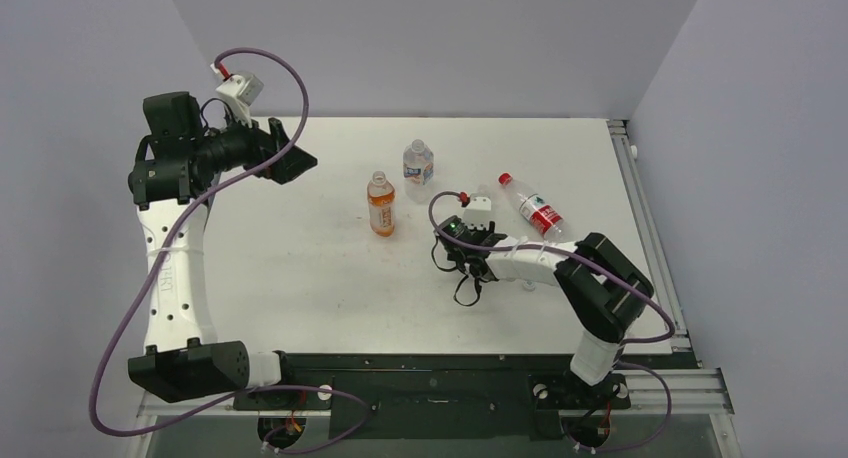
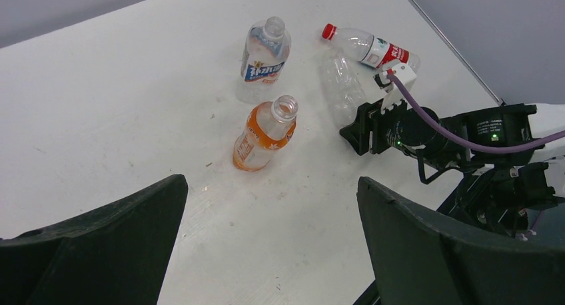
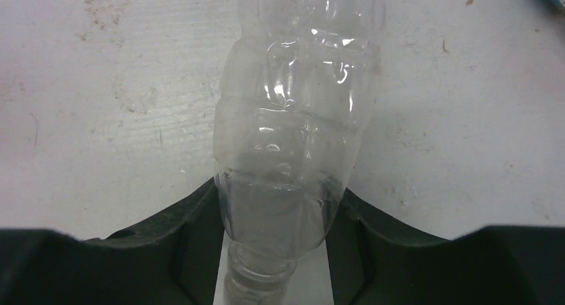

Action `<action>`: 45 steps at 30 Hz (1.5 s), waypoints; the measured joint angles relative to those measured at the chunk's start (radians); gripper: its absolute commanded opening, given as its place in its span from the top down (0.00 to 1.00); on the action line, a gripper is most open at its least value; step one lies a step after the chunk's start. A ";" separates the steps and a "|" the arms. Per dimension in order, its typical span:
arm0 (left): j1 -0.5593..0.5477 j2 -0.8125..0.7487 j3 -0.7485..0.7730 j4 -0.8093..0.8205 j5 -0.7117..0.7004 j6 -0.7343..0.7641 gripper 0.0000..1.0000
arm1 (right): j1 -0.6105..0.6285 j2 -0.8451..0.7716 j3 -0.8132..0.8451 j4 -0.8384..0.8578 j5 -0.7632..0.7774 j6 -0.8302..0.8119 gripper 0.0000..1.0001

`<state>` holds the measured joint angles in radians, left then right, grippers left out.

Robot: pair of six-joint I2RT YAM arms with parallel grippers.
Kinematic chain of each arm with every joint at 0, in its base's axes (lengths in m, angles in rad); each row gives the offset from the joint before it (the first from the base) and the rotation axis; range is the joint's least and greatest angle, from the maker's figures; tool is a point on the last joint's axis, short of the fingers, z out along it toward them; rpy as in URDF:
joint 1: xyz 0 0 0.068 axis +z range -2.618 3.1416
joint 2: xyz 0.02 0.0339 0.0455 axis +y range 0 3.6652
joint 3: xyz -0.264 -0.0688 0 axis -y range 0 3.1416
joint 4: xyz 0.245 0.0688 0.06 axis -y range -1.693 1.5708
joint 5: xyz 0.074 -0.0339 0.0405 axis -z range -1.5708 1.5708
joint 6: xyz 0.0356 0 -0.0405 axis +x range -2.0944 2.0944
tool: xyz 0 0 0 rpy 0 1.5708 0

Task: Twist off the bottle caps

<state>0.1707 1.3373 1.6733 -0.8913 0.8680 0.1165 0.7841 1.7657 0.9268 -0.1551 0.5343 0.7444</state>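
Well, red cap (image 2: pixel 328 30): the only cap I can make out on a bottle, screwed onto the red-capped bottle (image 2: pixel 383 50), which lies on its side at the far right of the table (image 3: pixel 100 85), just beyond my right wrist.
Clear bottle's cap: hidden. The neck runs out of the bottom of my right wrist view, so I cannot tell whether a cap sits on it.
Clear bottle (image 3: pixel 293 118): flat on the table, neck toward my right palm, body pointing away.
Right gripper (image 3: pixel 280 198): fingers pressed on both sides of the clear bottle's shoulder, pinching it.
Grip: the wall looks thin and soft. I judge I should squeeze only enough to stop the bottle turning, and stay near the neck, where the plastic is stiffest.
Presenting: the neck end faces into my own palm, so I judge I must lift and swing the bottle until that end is free for my other hand.
Left gripper (image 2: pixel 273 252): spread wide, holding nothing, raised over the left of the table, well apart from the bottle.
Left's part: I judge it should come in square to the neck's axis and turn while the right holds.
Orange bottle (image 2: pixel 263 135): upright mid-table, mouth open, no cap.
Blue-labelled bottle (image 2: pixel 266 52): upright behind it; its mouth looks open.
Risk: the left's path could knock over those two.
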 measured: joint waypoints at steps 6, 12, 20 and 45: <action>-0.031 -0.039 -0.006 0.029 0.028 0.028 0.03 | 0.018 -0.216 -0.009 -0.073 0.017 0.000 0.69; -0.060 -0.264 -0.207 0.242 0.068 0.085 0.03 | 0.023 -0.496 0.138 -0.195 -0.065 -0.039 0.71; -0.086 -0.498 -0.359 0.577 0.140 0.373 0.03 | 0.031 -0.500 0.609 -0.396 -0.417 -0.116 0.69; -0.483 -0.581 -0.579 0.468 0.040 1.695 0.09 | 0.226 -0.236 0.989 -0.631 -1.035 -0.142 0.67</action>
<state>-0.3122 0.7559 1.0946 -0.4236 0.9085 1.8118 1.0100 1.5299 1.9156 -0.7860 -0.5007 0.6029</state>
